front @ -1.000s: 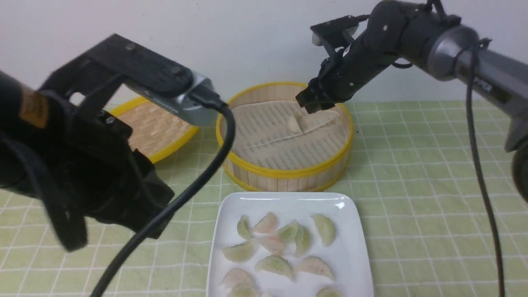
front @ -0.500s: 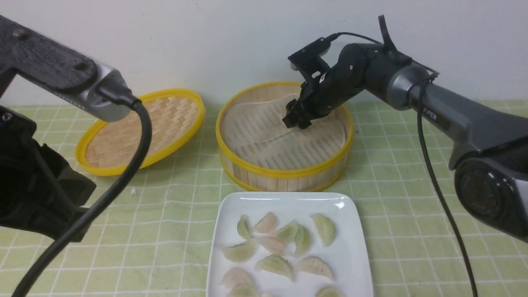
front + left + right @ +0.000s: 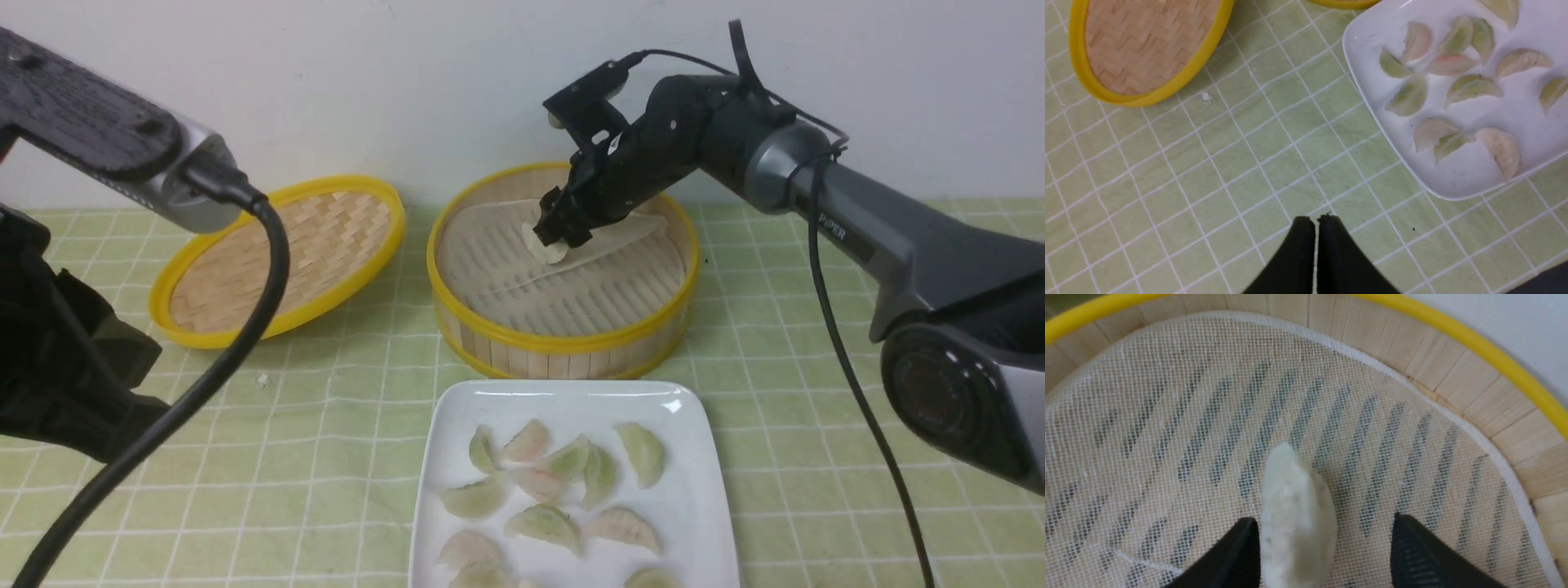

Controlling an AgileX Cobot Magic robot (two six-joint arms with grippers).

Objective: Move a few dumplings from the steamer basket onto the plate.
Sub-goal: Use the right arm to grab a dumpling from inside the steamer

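Right gripper [image 3: 1325, 535]: fingers well apart, over the steamer basket's liner; nothing clamped between them.
Dumpling in the basket [image 3: 1298, 518]: lying on the pale ridged liner [image 3: 490, 269], between the right gripper's two fingertips as its wrist camera sees it, closer to one finger than to the other; whether that finger touches it, I cannot tell.
Steamer basket [image 3: 563, 343]: beneath the right gripper, its upright wall and yellow rim around the spot where the fingers point.
Plate [image 3: 710, 474]: on the robot's side of the right gripper, outside the basket and just beside it.
Dumplings on the plate [image 3: 543, 527]: a loose scatter, nearer the robot than the right gripper, well apart from its fingers.
Left gripper [image 3: 1316, 222]: fingers together, holding nothing, to the left of the plate and away from the basket.
Woven lid [image 3: 277, 261]: beyond the left gripper, to the left of the right gripper, its yellow rim tilted.
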